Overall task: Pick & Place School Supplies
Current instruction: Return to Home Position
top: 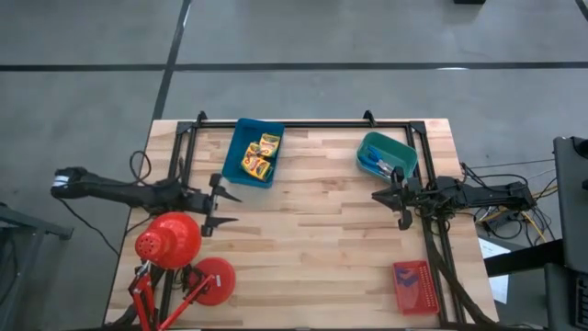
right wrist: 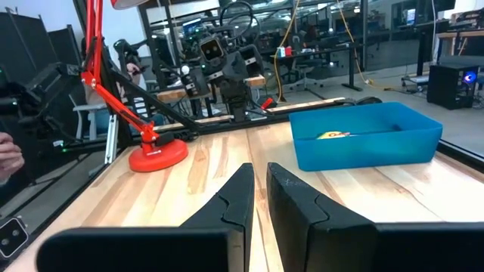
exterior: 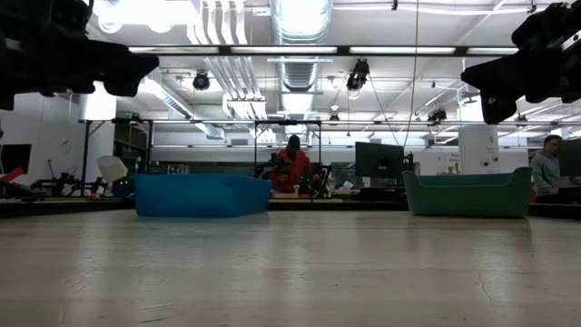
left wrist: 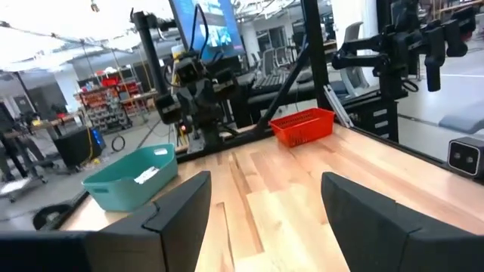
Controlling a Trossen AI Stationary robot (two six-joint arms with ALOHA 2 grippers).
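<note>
The high view looks straight down on the whole wooden table (top: pixel 312 221). The low view sits at tabletop level, facing the blue tray (exterior: pixel 200 195) and the room behind it. The left wrist view faces across toward the teal tray (left wrist: pixel 132 177); the right wrist view faces the blue tray, which high and low views share, perhaps from nearer.

On the pale wooden desk (exterior: pixel 290 272) we log a blue plastic tray (exterior: pixel 200 195) and, well apart, a teal plastic tray (exterior: pixel 467 195). Between them, beyond the desk, we note a person in red (exterior: pixel 292 168). Dark arm parts hang at both upper corners.
</note>
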